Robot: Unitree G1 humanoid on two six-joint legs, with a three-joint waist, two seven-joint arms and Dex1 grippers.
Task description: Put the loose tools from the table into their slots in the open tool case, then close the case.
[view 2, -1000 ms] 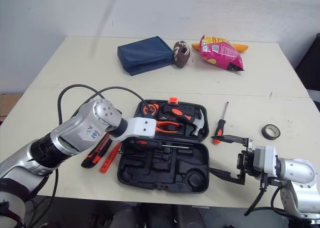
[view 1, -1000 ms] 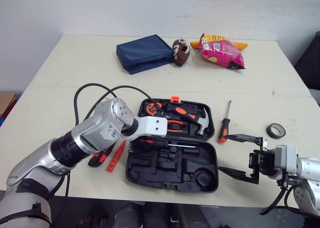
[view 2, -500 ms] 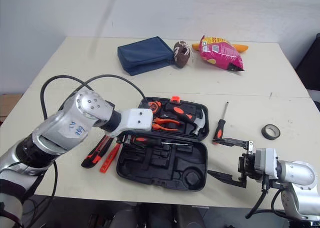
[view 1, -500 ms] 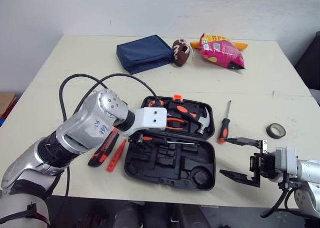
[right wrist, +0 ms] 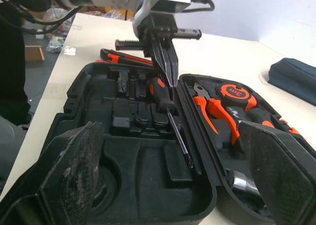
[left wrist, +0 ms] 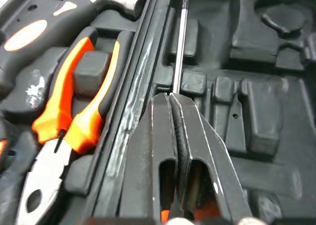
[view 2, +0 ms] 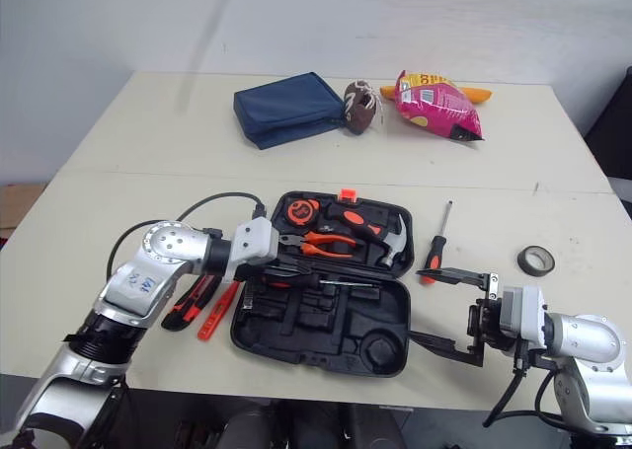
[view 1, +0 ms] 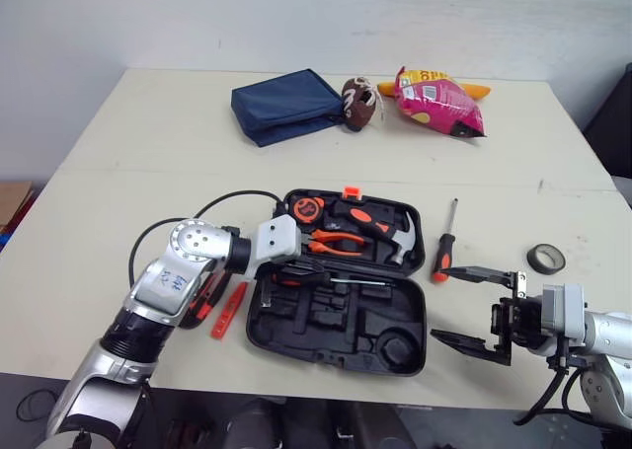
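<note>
The black tool case [view 1: 415,316] lies open at the table's near edge. It holds a tape measure [view 1: 307,209], orange pliers [view 1: 341,242], a hammer [view 1: 387,234] and a red-and-black screwdriver [right wrist: 170,116] in a slot beside the hinge. My left gripper [right wrist: 169,82] is shut, with its tips on that screwdriver's handle; its shaft [left wrist: 180,42] runs on past the fingertips. Loose on the table are a second screwdriver [view 1: 444,240] right of the case, a black-and-red knife [view 1: 200,299] and a red tool [view 1: 229,309] to the left. My right gripper [view 1: 464,308] hangs open right of the case, holding nothing.
A roll of black tape [view 1: 544,258] lies at the right edge. Far back sit a blue pouch [view 1: 286,104], a small brown football [view 1: 358,102] and a pink snack bag [view 1: 434,99]. A black cable [view 1: 232,197] loops over my left arm.
My left arm has dropped low and drawn back toward me, while its shut gripper stays at the screwdriver in the case. The right gripper has hardly moved.
</note>
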